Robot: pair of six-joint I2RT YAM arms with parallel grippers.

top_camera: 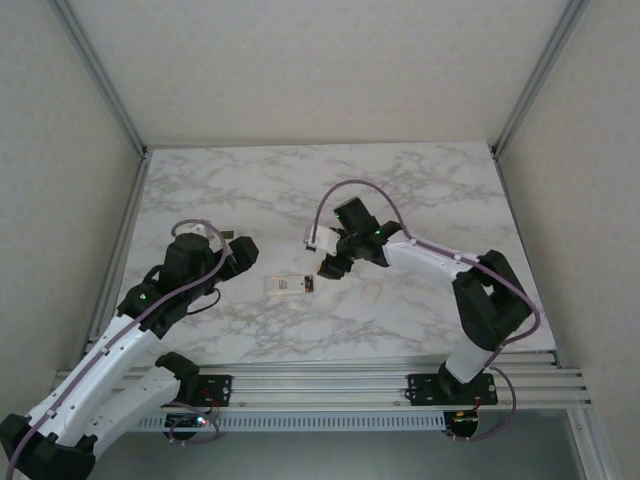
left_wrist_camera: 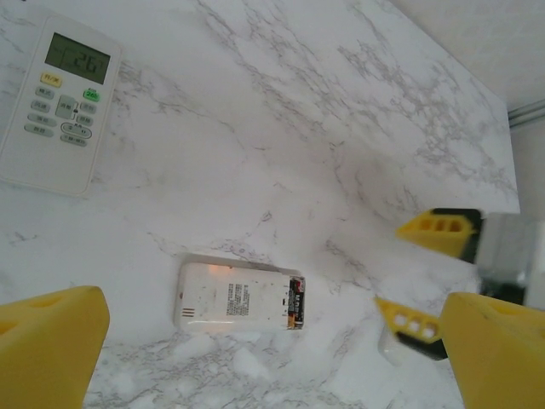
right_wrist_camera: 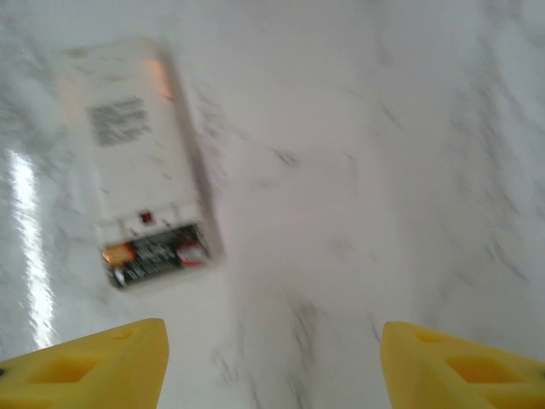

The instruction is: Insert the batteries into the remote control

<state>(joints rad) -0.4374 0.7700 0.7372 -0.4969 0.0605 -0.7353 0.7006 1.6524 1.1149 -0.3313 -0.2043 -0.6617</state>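
Remote control point(left_wrist_camera: 230, 298) lies face-down on marble tabletop point(left_wrist_camera: 341, 128), rear uncovered at one end. Batteries point(right_wrist_camera: 157, 251) sit in that uncovered end, dark w/ copper parts; count unclear (blur). L gripper point(top_camera: 241, 252): jaws wide apart, empty, near remote's closed end. R gripper point(right_wrist_camera: 272, 345): jaws apart, nothing between, near battery end. Second remote point(left_wrist_camera: 58, 102), display up, lies well apart. Small white piece point(top_camera: 372, 294) rests on table beside R gripper.

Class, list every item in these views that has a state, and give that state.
Face-down white plastic remote: battery bay uncovered.
Dark copper-ended batteries: seated in bay.
White remote with buttons: face up, display showing digits.
Left pincer: open, empty.
Right pincer: open, empty.
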